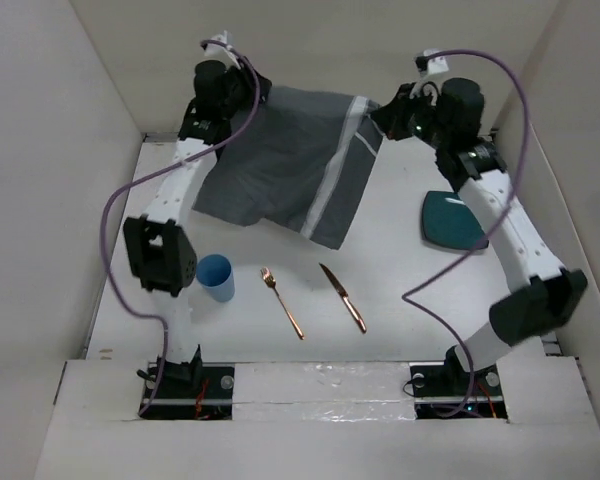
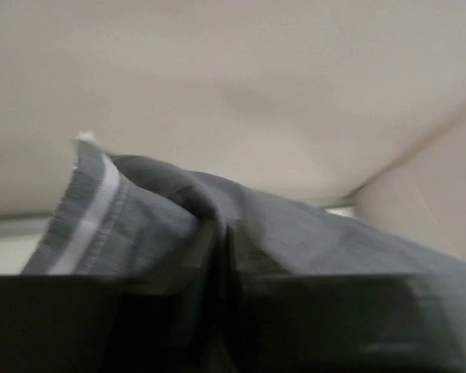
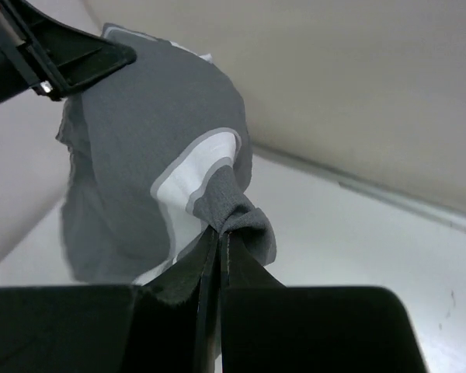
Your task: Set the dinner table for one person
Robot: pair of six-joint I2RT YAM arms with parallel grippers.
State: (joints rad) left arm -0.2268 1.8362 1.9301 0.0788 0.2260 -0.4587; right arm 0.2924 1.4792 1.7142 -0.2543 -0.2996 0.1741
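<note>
A grey cloth placemat with white stripes hangs stretched between both grippers above the far part of the white dinner table. My left gripper is shut on its far left corner; the cloth bunches at the closed jaws in the left wrist view. My right gripper is shut on the far right corner. A blue cup, a copper fork, a copper knife and a teal plate lie on the table.
White walls enclose the table on the left, far and right sides. The left arm runs along the left edge and the right arm along the right edge, beside the plate.
</note>
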